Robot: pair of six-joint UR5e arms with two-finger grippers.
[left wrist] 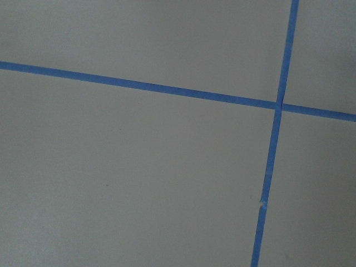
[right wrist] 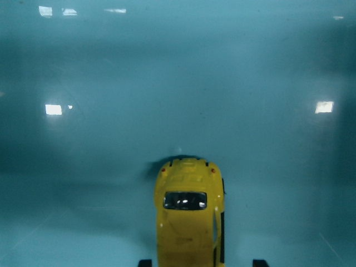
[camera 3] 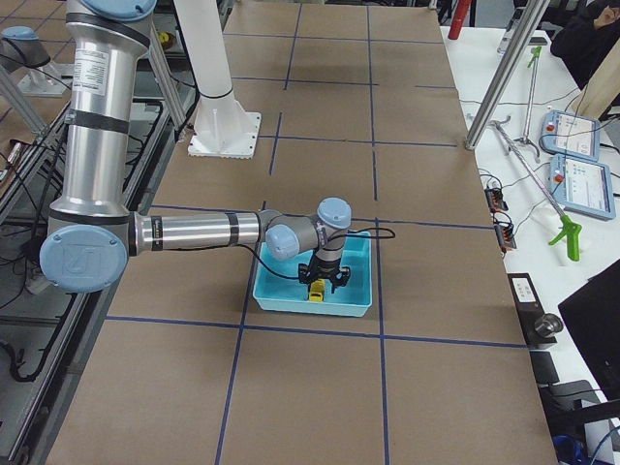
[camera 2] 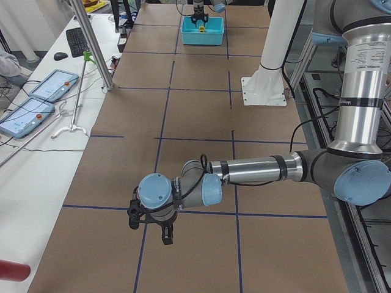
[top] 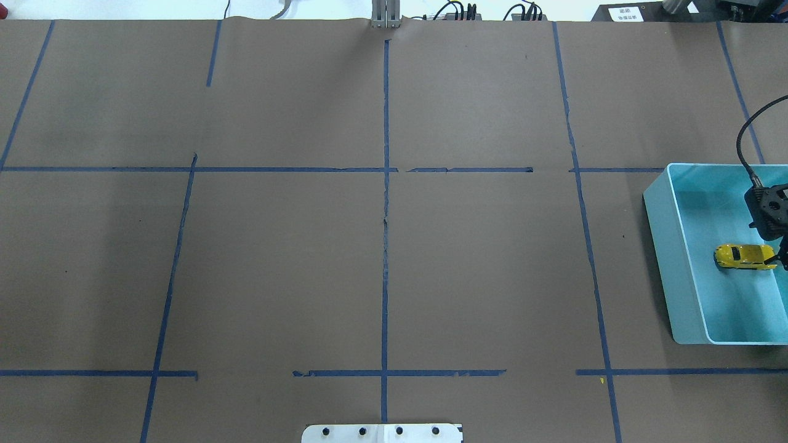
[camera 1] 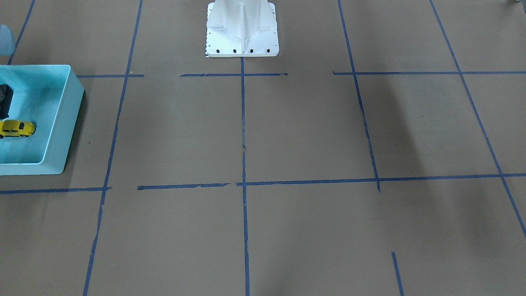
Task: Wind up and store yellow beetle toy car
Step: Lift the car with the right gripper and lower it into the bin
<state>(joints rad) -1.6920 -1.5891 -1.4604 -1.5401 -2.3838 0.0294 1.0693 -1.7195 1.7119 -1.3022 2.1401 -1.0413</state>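
The yellow beetle toy car (top: 743, 256) sits on the floor of a light teal bin (top: 662, 246) at the table's right end. It also shows in the front view (camera 1: 16, 128) and the right wrist view (right wrist: 189, 222). My right gripper (top: 779, 261) reaches down into the bin. Its fingertips (right wrist: 260, 262) stand on either side of one end of the car, with a gap on one side, so it is open. My left gripper (camera 2: 149, 229) hangs high over bare table at the left end. It is open.
The robot's white base (camera 1: 242, 33) stands at the near middle edge of the table. Blue tape lines (top: 386, 203) cross the brown table cover. The left wrist view shows only tape and table. Operator desks with tablets (camera 2: 36, 101) lie beyond the far edge.
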